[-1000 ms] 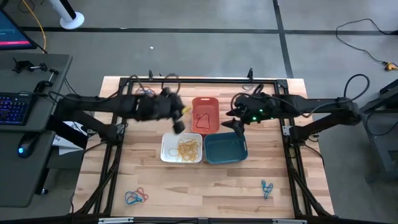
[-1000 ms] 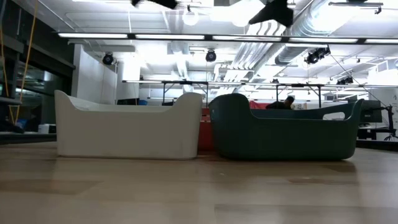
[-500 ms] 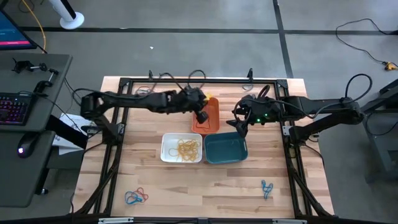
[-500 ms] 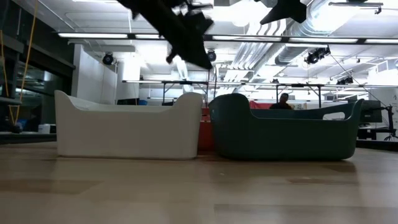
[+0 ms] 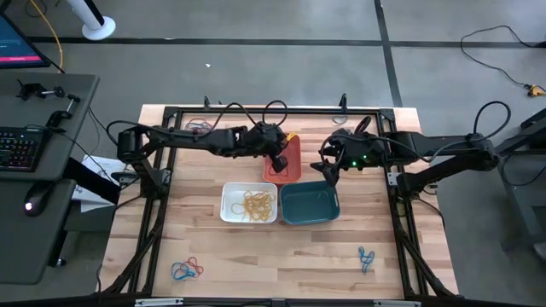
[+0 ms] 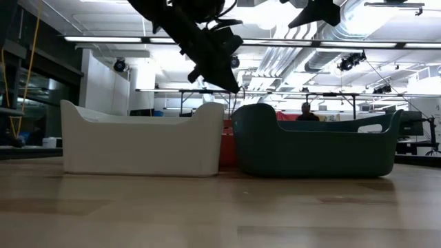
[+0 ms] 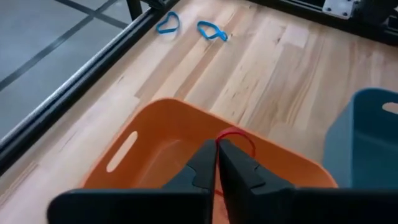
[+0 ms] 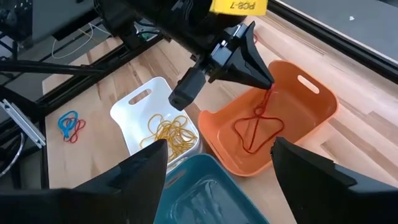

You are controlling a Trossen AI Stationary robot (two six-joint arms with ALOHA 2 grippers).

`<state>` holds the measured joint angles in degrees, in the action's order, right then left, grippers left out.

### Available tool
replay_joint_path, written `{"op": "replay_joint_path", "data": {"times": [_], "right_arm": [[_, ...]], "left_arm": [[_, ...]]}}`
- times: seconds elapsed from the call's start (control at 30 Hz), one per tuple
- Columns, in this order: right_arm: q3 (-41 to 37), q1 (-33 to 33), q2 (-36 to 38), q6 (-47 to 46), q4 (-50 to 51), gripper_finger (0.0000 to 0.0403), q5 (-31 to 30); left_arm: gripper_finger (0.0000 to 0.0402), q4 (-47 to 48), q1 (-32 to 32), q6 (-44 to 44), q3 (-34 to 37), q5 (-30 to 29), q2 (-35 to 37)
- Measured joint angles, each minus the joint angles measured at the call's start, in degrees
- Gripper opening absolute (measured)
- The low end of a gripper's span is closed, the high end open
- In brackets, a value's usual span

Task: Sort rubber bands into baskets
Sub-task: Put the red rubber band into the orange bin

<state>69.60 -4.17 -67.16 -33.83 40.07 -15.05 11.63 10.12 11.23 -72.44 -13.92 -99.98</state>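
Left gripper (image 8: 264, 82) over orange basket (image 8: 311, 99), fingers pinched on a red band (image 8: 268, 98) hanging from the tips; another red band (image 8: 255, 134) lying on that basket's floor. Right gripper (image 5: 328, 169) nearby above the teal basket (image 5: 309, 205), fingers spread wide, holding nothing

From the table's near edge outward: blue and red bands (image 5: 186, 270) at the left corner, blue bands (image 5: 366, 257) toward the right. Farther in, white basket (image 5: 230, 200) with yellow bands (image 5: 257, 203) heaped inside, touching the teal basket. Behind both, the orange basket. Farther off, past the table, a person (image 6: 306, 110) in the room
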Motion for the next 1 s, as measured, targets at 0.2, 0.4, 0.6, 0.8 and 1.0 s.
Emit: {"op": "replay_joint_path", "data": {"times": [0.2, 0.4, 0.6, 0.8, 1.0], "right_arm": [[0.00, -0.01, 0.00, -1.33, 0.00, 0.0275, 0.00], [0.00, -0.01, -0.02, -2.22, 0.00, 0.0275, -0.01], [0.00, -0.01, -0.02, -2.01, 0.00, 0.0275, -0.01], [-0.57, -0.01, -0.02, -1.46, -0.06, 0.0275, -0.02], [-1.14, -0.12, -0.19, -3.68, 1.51, 0.0275, 1.43]], "left_arm": [[0.0085, 0.22, -0.14, -0.02, -0.13, 0.09, 0.00], [0.0170, 1.93, -0.12, -0.47, -2.41, 0.07, 0.02], [0.0201, 23.70, -0.84, -0.38, -10.96, 5.89, 0.86], [0.0199, 40.31, -10.39, -1.35, -8.52, 9.16, 8.83], [0.0183, 41.71, -28.99, 17.74, 5.42, 5.23, 23.13]]}}
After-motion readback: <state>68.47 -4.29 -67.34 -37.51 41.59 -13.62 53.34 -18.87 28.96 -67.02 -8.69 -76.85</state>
